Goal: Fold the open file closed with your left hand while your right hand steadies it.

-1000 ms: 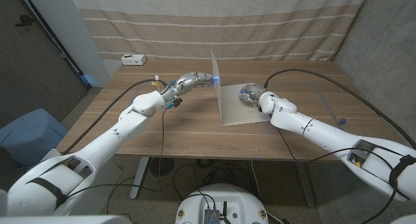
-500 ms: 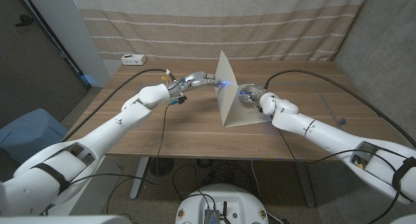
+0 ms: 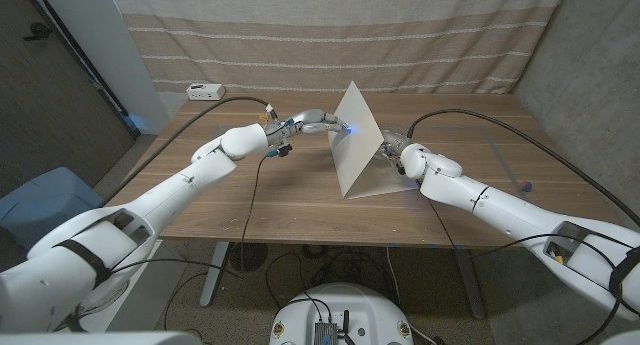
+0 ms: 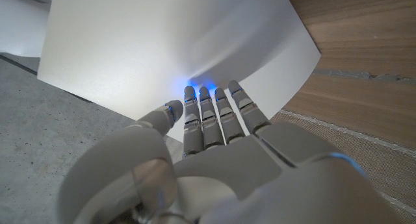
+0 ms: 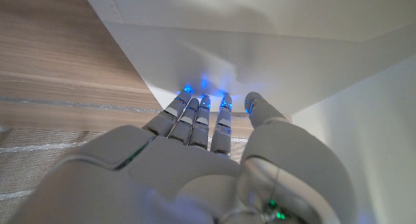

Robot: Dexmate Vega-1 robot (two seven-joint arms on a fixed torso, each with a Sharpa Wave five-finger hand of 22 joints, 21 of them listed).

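Tilted further toward the robot's right than half a second ago, the raised flap of the file (image 3: 357, 135) now leans over the right hand (image 3: 393, 145), and the left hand (image 3: 322, 121) has followed it across the table (image 3: 250, 200). Left hand: fingers (image 4: 208, 117) extended and close together, tips pressed against the flap's outer face, nothing grasped; a blue glow marks the contact. Right hand: largely hidden behind the flap in the head view; in the right wrist view its fingers (image 5: 195, 117) are stretched out side by side with tips near the file's far edge, apparently pressing on the lower flap, though the contact itself is hard to make out. The file stands near the table's middle, a little to the robot's right, its lower flap flat on the wood and the fold line running toward the front edge. Open wood lies on all sides of the file, widest on the robot's left. A small white box (image 3: 205, 90) sits at the far left corner, well apart from both hands. Striped cloth (image 3: 330, 45) hangs behind the table.
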